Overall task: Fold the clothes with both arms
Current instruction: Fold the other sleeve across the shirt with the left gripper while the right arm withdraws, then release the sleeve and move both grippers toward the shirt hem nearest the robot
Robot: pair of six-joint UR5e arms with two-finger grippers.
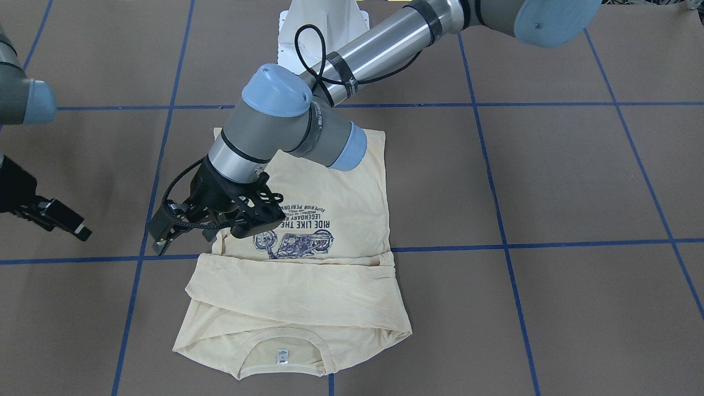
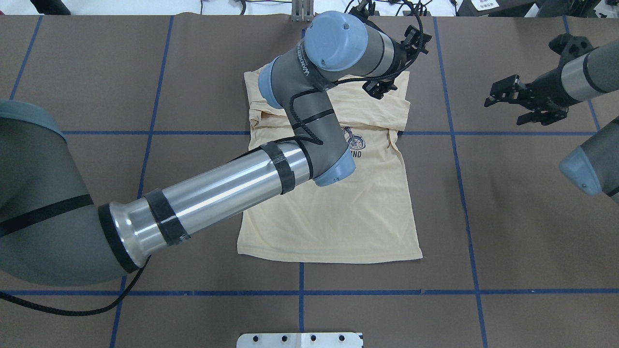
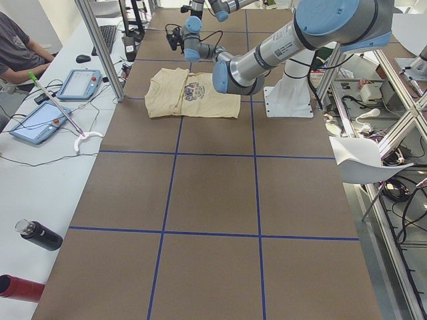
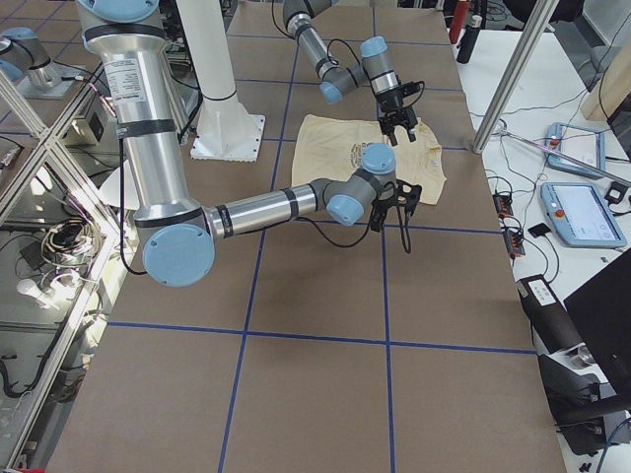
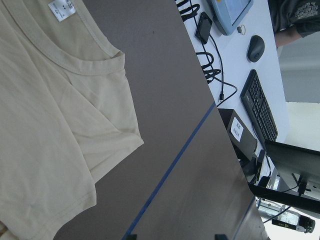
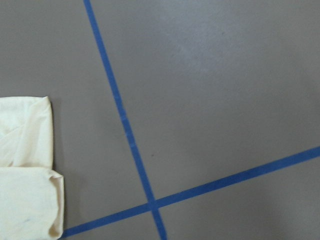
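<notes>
The cream-yellow shirt (image 1: 335, 187) (image 2: 338, 222) lies flat on the brown table, both sleeves folded across the chest just beyond the navy print. Its neck and white label (image 5: 64, 8) point away from the robot. My left arm reaches over the shirt. The left gripper (image 1: 184, 239) (image 2: 382, 89) (image 4: 399, 126) hovers open over the folded sleeve by the shirt's edge on the robot's right, holding nothing. My right gripper (image 1: 69, 220) (image 2: 512, 101) hangs open off to the robot's right, well away from the cloth. In the right wrist view only a folded shirt edge (image 6: 25, 175) shows.
Blue tape lines (image 2: 300, 292) grid the brown table. The white pedestal base (image 1: 322, 27) (image 2: 300, 340) stands on the robot's side. Along the far edge runs a white desk with tablets (image 3: 79, 83), a keyboard (image 5: 262, 107), cables and a seated person (image 3: 17, 50). Two bottles (image 3: 40, 235) stand near the left-end camera.
</notes>
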